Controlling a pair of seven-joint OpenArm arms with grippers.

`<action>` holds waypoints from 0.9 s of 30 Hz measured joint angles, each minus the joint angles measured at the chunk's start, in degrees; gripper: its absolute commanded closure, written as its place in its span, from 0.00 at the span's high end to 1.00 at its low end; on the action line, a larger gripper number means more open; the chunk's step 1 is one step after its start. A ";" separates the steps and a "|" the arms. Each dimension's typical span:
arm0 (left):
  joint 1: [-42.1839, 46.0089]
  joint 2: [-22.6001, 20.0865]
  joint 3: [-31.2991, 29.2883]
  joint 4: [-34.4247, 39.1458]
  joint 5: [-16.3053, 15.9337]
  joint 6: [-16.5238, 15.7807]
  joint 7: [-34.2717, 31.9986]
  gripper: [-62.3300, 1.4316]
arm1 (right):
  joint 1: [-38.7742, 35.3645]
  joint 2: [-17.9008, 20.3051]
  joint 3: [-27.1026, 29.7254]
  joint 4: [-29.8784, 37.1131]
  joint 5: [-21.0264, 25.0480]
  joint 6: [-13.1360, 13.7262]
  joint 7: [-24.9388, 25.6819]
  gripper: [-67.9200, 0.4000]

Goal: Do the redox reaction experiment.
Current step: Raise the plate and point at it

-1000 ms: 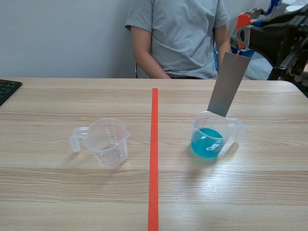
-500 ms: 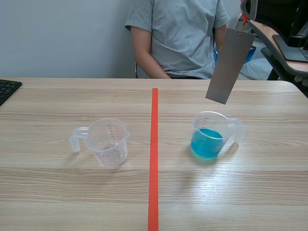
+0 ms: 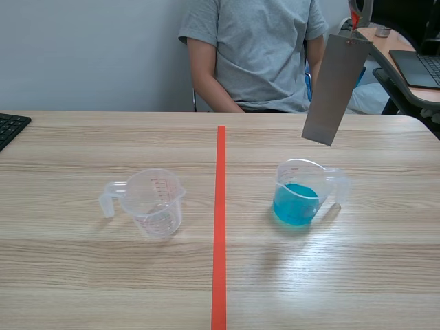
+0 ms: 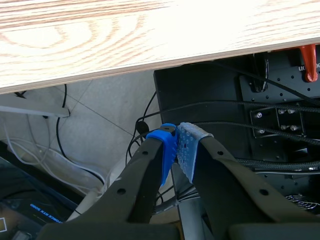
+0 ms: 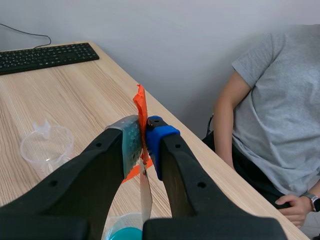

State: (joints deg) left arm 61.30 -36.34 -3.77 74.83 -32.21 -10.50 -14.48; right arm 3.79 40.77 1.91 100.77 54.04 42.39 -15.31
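Scene: wooden tabletop point(image 3: 103, 275), orange tape line point(image 3: 220, 227) down centre, grey wall point(image 3: 89, 55) behind, one person point(image 3: 261, 55) upper centre, one keyboard point(image 3: 10, 127) at left edge. Two cups: empty cup point(image 3: 155, 203) left of centre, cup of blue liquid point(image 3: 302, 192) right of centre. One grey strip point(image 3: 335, 89) upper right, hanging clear above cup of blue liquid; second ago its lower end sat inside.

Left wrist: left claw point(image 4: 176, 145) closed on nothing, below tabletop edge, cables point(image 4: 100, 125) beneath.

Right wrist: right claw point(image 5: 143, 132) pinching grey strip by orange tab point(image 5: 140, 107).
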 measured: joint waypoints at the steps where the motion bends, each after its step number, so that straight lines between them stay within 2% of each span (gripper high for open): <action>1: 0.00 0.00 0.00 0.00 0.00 0.00 0.00 0.10 | 0.00 0.00 0.00 0.00 0.02 0.00 0.02 0.02; 9: 0.31 -1.53 0.00 1.01 0.00 -0.61 0.02 0.10 | 0.00 0.00 0.00 0.00 0.00 0.00 0.00 0.02; 15: 0.52 -6.88 -0.02 6.25 -0.02 -0.57 -0.35 0.10 | 0.00 0.00 0.00 0.00 0.00 0.00 0.02 0.02; 24: -0.15 -15.41 -0.02 19.43 0.02 -0.70 -0.11 0.10 | 0.00 0.00 0.00 0.00 0.00 0.00 0.00 0.02; 27: -3.98 -17.62 0.00 23.04 0.00 -2.27 2.19 0.10 | 0.00 0.00 0.00 0.00 0.00 0.00 0.02 0.02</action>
State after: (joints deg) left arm 57.32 -53.95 -3.77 97.86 -32.21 -12.78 -12.29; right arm 3.79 40.77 1.91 100.77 54.04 42.39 -15.29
